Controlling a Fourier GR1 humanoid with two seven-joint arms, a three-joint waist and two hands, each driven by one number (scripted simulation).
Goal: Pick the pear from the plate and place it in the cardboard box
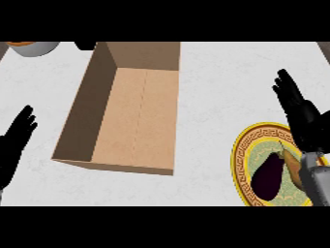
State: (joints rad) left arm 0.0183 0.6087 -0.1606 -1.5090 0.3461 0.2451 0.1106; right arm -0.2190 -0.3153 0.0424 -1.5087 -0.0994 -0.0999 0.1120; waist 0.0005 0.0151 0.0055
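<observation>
Pear not yet picked, box holds nothing: the task is at its start.

I see my right hand (307, 116) at the right of the frame, fingers straight and spread, holding nothing, poised above the round yellow-rimmed patterned plate (243, 145) at lower right. The tan-orange pear (293, 165) lies on that plate beside a dark purple eggplant (267, 177), partly hidden behind my grey right forearm (328, 186). The open brown cardboard box (135, 116) sits left of centre, its floor bare. My left hand (7, 147) rests open at the lower left, fingers up. I judge all 3 steps remain: grasp, carry, release.
</observation>
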